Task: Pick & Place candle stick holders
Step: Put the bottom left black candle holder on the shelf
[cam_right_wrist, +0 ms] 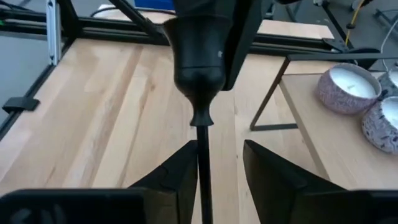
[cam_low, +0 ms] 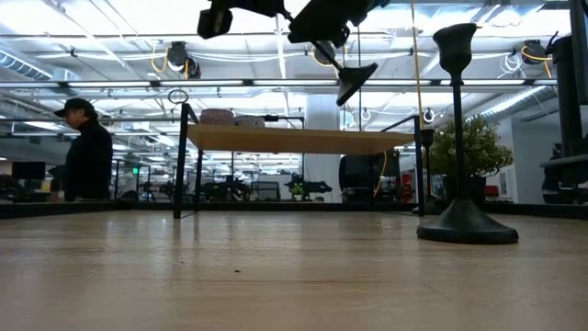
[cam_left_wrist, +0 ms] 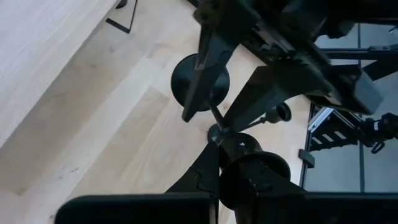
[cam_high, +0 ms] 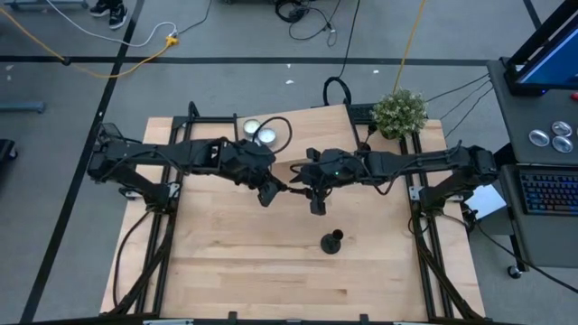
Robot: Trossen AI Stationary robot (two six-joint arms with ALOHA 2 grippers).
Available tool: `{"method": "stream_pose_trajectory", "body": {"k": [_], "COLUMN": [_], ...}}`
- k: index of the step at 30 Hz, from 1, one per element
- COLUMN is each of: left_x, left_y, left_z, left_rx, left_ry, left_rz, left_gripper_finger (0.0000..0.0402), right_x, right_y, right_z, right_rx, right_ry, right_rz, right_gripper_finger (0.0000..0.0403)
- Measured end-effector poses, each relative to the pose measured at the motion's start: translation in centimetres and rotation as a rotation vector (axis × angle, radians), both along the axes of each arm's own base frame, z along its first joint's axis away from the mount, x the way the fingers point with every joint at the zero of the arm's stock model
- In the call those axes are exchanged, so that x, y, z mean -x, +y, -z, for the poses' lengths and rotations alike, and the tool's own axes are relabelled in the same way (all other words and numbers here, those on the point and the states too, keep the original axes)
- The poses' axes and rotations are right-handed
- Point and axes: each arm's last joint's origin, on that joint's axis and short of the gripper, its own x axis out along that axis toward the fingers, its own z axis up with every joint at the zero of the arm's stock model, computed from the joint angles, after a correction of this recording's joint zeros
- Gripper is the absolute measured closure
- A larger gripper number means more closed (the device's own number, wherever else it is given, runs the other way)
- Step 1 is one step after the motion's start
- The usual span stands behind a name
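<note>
One candle stick holder (cam_high: 332, 241) stands upright on the bench (cam_high: 235, 271), alone on the bare wood toward the front, well apart from both arms; the low view shows its round base and slim stem (cam_low: 459, 138) topped by a cup. A second holder (cam_right_wrist: 199, 68) is up in the air above the middle of the bench, passing between the arms: the right wrist view shows its cup end and thin stem running between the right end effector (cam_high: 313, 192) fingers, narrowly parted around it, while the left wrist view shows its round base (cam_left_wrist: 200, 81) beyond the left end effector (cam_high: 269, 191) (whose grip I cannot tell). Two candles (cam_right_wrist: 348, 87) sit on a small raised shelf behind, beside a potted plant (cam_high: 399, 112).
</note>
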Motion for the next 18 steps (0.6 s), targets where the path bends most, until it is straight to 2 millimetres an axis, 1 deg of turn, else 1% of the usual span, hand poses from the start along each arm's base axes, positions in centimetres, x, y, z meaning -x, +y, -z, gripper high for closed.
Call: {"method": "stream_pose_trajectory", "body": {"k": [11,15,18], "left_x": [-0.08,-0.33,-0.32], "left_y": [0.26,0.23,0.27], "left_z": [-0.04,-0.39,-0.36], "left_rx": [0.002,0.007,0.005], "left_ry": [-0.009,-0.054,-0.050], "left_rz": [0.014,0.023,0.019], "left_gripper_finger": [0.0389,0.0389,0.0389], "right_x": [0.04,0.04,0.06], "right_y": [0.00,-0.39,-0.63], "right_z": [0.02,0.03,0.05], "right_rx": [0.001,0.000,0.000], "right_ry": [0.004,0.006,0.008], "right_rz": [-0.001,0.010,0.017], "right_gripper_finger": [0.0285,0.0285,0.0291]}}
